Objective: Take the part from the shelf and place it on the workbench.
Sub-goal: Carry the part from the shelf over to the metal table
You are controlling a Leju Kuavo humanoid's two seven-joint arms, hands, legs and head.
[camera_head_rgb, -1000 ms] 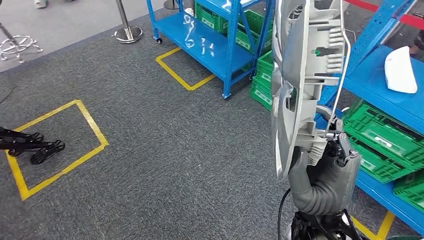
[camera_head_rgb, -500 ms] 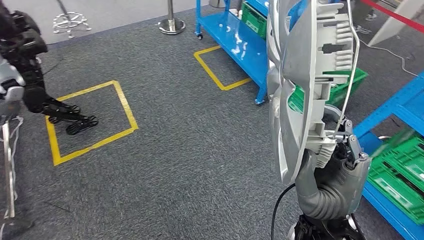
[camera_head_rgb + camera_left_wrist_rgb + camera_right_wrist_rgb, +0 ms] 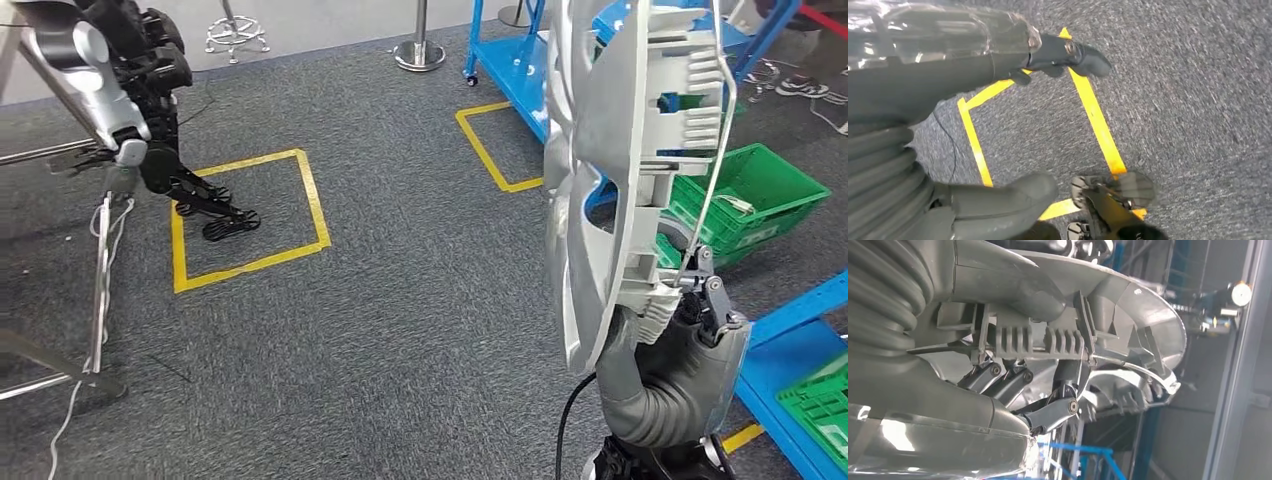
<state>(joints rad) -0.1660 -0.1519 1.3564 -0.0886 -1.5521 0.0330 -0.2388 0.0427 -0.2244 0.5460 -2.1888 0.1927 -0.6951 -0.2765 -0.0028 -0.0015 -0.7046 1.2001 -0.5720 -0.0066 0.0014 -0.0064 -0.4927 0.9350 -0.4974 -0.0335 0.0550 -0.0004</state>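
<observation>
I grip the large silver-grey ribbed plastic wheel-cover part (image 3: 610, 180) by its lower rim in my right hand (image 3: 670, 350), fingers clamped, holding it upright so it clears the grey carpet, while my empty left hand (image 3: 1013, 60) hangs, fingers apart.

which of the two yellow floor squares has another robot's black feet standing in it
The nearer yellow square on the left, with black robot feet inside it. The farther yellow square, beside the blue shelf, has only bare carpet inside.

Workshop/warehouse floor: blue steel racks (image 3: 520, 70), green crates (image 3: 755, 195), yellow floor-tape boxes (image 3: 245, 215), grey carpet (image 3: 400, 300), barrier posts (image 3: 420, 45)
</observation>
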